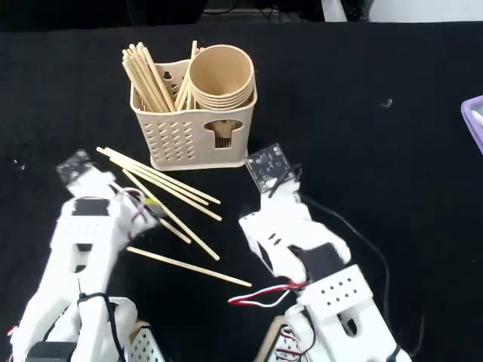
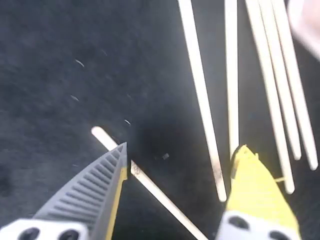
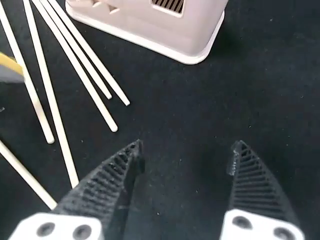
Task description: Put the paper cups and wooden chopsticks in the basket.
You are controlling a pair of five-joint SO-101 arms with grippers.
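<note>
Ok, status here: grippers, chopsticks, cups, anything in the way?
Left gripper open over loose chopsticks on table. Right gripper open, empty, facing basket. Paper cups and chopstick bundle already in basket. Nothing blocking.

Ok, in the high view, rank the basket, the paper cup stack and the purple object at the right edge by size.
Basket, largest.
Paper cup stack, next.
Purple object, smallest as seen, but the frame edge cuts it off, so full size unsure.

My high camera looks down over the whole desk [image 1: 377, 151]; each wrist camera peers closely past its fingers [image 2: 95, 195] [image 3: 112, 182], sharing the chopsticks [image 2: 200, 90] [image 3: 73, 65] ahead.
</note>
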